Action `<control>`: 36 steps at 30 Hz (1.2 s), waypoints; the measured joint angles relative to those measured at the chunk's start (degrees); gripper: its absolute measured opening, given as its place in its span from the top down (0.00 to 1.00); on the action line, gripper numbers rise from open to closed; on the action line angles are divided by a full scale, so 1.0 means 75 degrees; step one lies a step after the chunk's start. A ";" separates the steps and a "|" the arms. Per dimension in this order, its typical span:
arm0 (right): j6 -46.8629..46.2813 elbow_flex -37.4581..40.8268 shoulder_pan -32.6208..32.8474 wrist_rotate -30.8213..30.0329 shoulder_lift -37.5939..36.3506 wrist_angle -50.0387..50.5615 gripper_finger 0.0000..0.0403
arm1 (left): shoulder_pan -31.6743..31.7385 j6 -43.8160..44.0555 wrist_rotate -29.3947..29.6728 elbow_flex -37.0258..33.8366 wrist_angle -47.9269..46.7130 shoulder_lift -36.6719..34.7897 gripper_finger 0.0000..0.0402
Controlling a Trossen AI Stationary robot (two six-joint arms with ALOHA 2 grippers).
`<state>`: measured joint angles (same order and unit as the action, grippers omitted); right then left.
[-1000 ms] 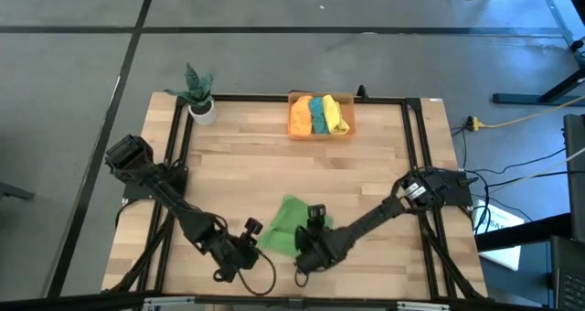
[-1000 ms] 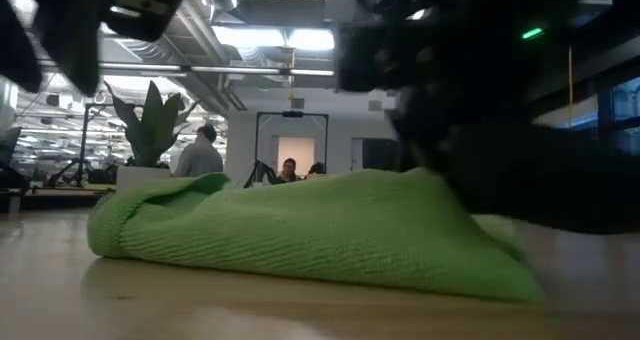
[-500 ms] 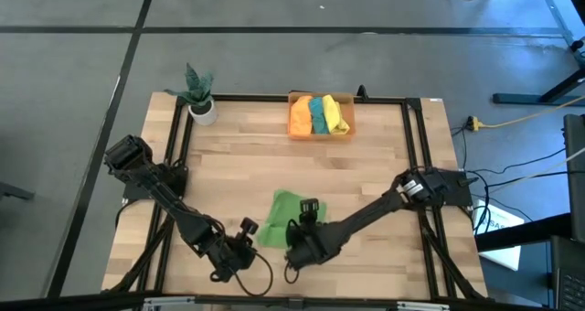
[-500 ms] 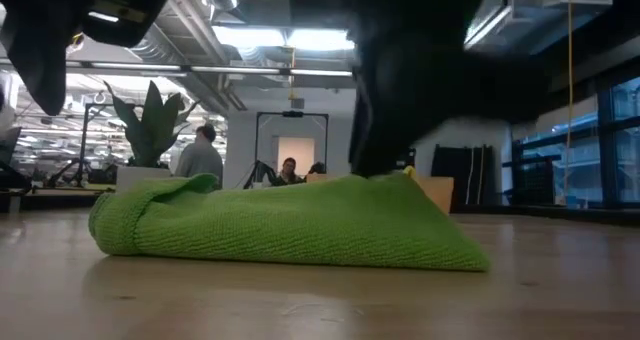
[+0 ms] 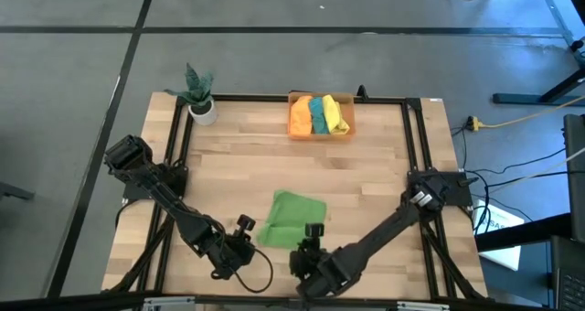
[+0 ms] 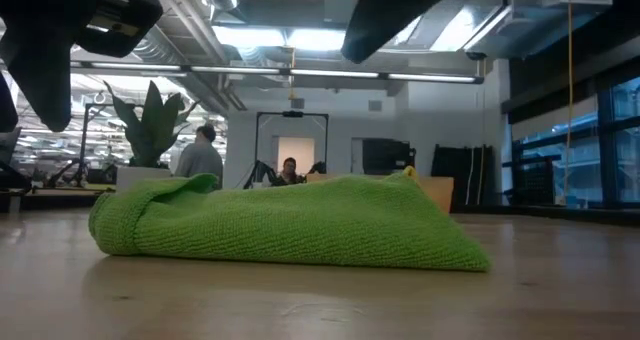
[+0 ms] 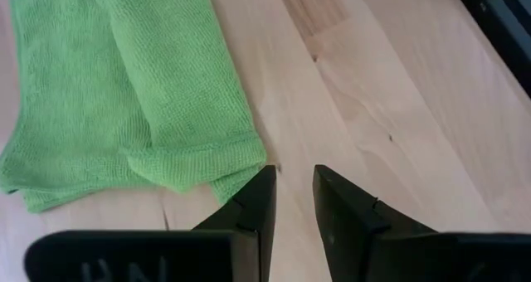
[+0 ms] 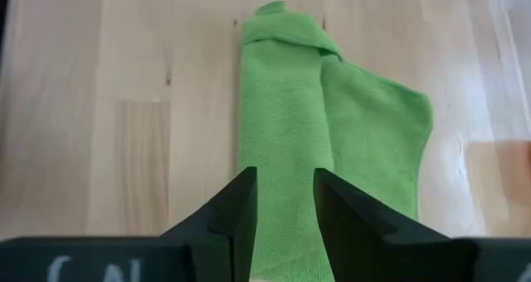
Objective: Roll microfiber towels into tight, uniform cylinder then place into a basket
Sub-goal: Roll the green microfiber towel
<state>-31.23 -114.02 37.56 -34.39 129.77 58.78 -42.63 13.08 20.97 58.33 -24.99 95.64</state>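
Green microfiber towel (image 5: 291, 219) lies loosely folded, half-rolled on the table; left hand (image 7: 290, 201) and right hand (image 8: 282, 209) slightly parted, empty.

Grey floor (image 5: 274, 37) surrounds the wooden worktop (image 5: 366, 174); beyond it, ceiling lights (image 6: 270, 38), windows (image 6: 590, 145), seated people (image 6: 200, 155).

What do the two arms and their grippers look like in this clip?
Both arms are dark, jointed and slim, mounted at the table's side edges. The left gripper and right gripper each end in two flat, black, wedge-shaped fingers. A black cable loops beside the left gripper in the high view. Pale lettering shows on each gripper body in the wrist views, too cut off to read.
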 joint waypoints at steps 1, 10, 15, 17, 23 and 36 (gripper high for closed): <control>0.0051 0.0000 0.0041 -0.0002 0.0000 0.0005 0.70 | 0.0000 0.0012 0.0000 0.0000 -0.0003 0.0000 0.81; 0.0410 0.0000 0.0123 -0.0006 -0.0001 0.0021 0.70 | -0.0003 0.0068 0.0003 0.0000 0.0003 0.0000 0.81; 0.0440 0.0000 0.0117 -0.0006 0.0000 0.0023 0.70 | -0.0006 0.0071 0.0003 0.0000 0.0006 0.0000 0.81; 0.0481 0.0000 0.0117 -0.0006 0.0000 0.0023 0.70 | -0.0006 0.0105 0.0003 0.0000 0.0007 0.0000 0.81; 0.0640 0.0000 0.0117 0.0000 0.0047 0.0044 0.70 | -0.0009 0.0273 0.0006 0.0000 0.0009 0.0000 0.81; 0.1829 0.0000 0.0117 0.0365 0.0578 -0.0020 0.70 | -0.0020 0.0452 0.0023 0.0000 -0.0006 0.0000 0.81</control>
<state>-17.51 -114.02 38.44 -31.65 134.11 58.63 -42.78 16.47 21.14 58.33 -25.04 95.64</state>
